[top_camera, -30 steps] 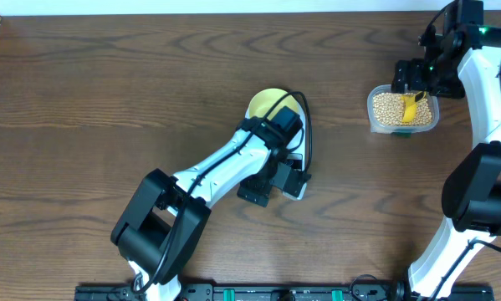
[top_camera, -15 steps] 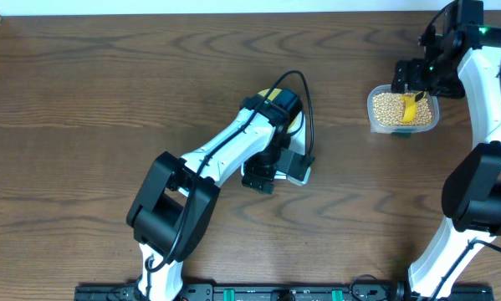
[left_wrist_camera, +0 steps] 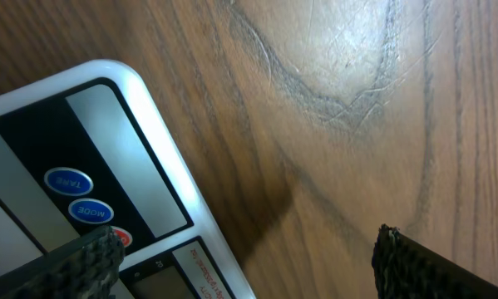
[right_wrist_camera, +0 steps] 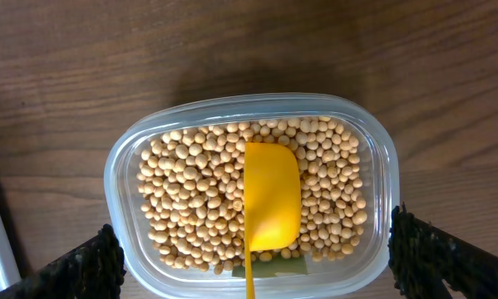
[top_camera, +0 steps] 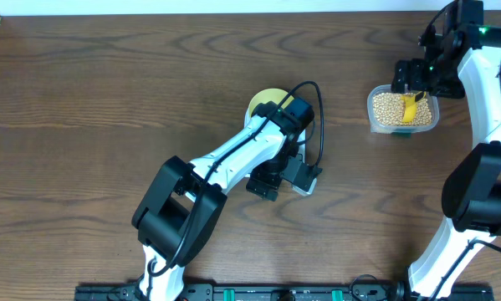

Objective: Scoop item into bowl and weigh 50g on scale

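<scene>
We judge the beans [right_wrist_camera: 190, 191] loose and rolling (not pinchable), so we take the stiff scoop [right_wrist_camera: 272, 195] by its handle, toward 6 o'clock. The left gripper [left_wrist_camera: 249, 262] and right gripper [right_wrist_camera: 257, 262] gape empty.

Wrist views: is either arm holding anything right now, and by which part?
Nothing is held. The right gripper stands open above the yellow scoop, which lies in the beans. The left gripper stands open over the scale corner.

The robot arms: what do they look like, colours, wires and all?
Both arms have white tube-like links and chunky black joints: left arm, right arm. A black cable loops off the left wrist; a small green light glows on the right. The fingers are black and rough-textured.
</scene>
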Available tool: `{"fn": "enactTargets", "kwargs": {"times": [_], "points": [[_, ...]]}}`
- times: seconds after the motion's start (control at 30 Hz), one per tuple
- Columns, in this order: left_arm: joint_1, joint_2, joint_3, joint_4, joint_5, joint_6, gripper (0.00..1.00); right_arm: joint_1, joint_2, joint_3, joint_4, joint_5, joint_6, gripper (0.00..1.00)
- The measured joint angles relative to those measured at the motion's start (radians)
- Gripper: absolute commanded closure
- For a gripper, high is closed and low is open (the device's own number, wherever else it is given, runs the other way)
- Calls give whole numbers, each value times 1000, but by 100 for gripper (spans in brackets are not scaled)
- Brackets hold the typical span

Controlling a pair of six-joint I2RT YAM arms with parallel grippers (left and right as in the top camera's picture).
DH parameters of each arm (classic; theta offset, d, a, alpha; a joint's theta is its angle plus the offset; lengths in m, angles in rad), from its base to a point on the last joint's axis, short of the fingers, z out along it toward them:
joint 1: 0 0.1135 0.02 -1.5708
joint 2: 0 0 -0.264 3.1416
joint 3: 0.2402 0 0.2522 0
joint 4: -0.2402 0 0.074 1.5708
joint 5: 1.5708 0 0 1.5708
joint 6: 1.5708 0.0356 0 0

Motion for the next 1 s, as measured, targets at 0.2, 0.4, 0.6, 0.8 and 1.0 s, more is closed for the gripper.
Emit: {"fn": "enactTargets", "kwargs": {"times": [0.2, 0.4, 0.6, 0.8, 1.0], "points": [[-2, 26, 0, 1, -33, 10, 2, 0, 0, 0, 0, 0, 0, 1], [-7, 37, 4, 15, -76, 31, 2, 0, 0, 0, 0, 0, 0, 1], [-8, 39, 8, 33, -101, 43, 2, 0, 0, 0, 0, 0, 0, 1], [-8, 39, 8, 31, -101, 47, 2, 0, 0, 0, 0, 0, 0, 1], [-8, 39, 8, 15, -95, 47, 2, 0, 0, 0, 0, 0, 0, 1]]}}
